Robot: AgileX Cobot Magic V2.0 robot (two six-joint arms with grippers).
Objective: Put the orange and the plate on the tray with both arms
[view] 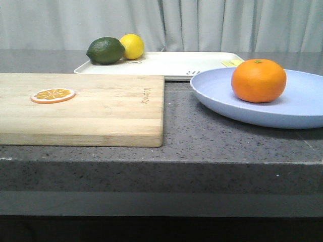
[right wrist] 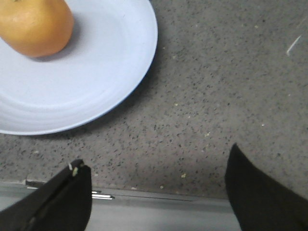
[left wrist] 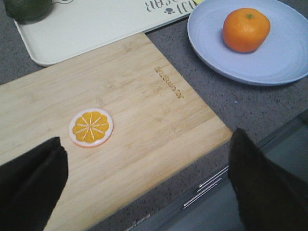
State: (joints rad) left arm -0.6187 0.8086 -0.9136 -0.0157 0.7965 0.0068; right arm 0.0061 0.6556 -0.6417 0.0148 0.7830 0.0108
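Orange (view: 259, 80) sitting on plate (view: 303, 103), left of its middle, at right of a speckled grey stone-look surface (view: 202, 136). Plate pale lavender-blue, matte, shallow and round, resting on the surface itself, near edge of tray (view: 171, 65) just behind it. Tray cream-white, rectangular, low-rimmed with rounded corners, lying at the back. On its left end, a dark green avocado (view: 105, 50) touching a yellow lemon (view: 132, 46); a small yellow scrap (view: 231, 63) at its right end. Dark printed lettering on the tray seen upside down from the left wrist, not readable.

Left front: bamboo cutting board (view: 86, 108), pale striped grain, its far edge close against the tray. A burnt-in brand mark near its right edge, too small to read. Flat orange slice (view: 53, 95) lying on the board's left part.

Left gripper (left wrist: 144, 187) above the board's near edge, black fingers (left wrist: 33, 178) spread wide, holding nothing. Right gripper (right wrist: 159, 192) over bare surface beside the plate's rim, fingers (right wrist: 260, 192) likewise apart and empty. Grey pleated curtain (view: 202, 25) behind.
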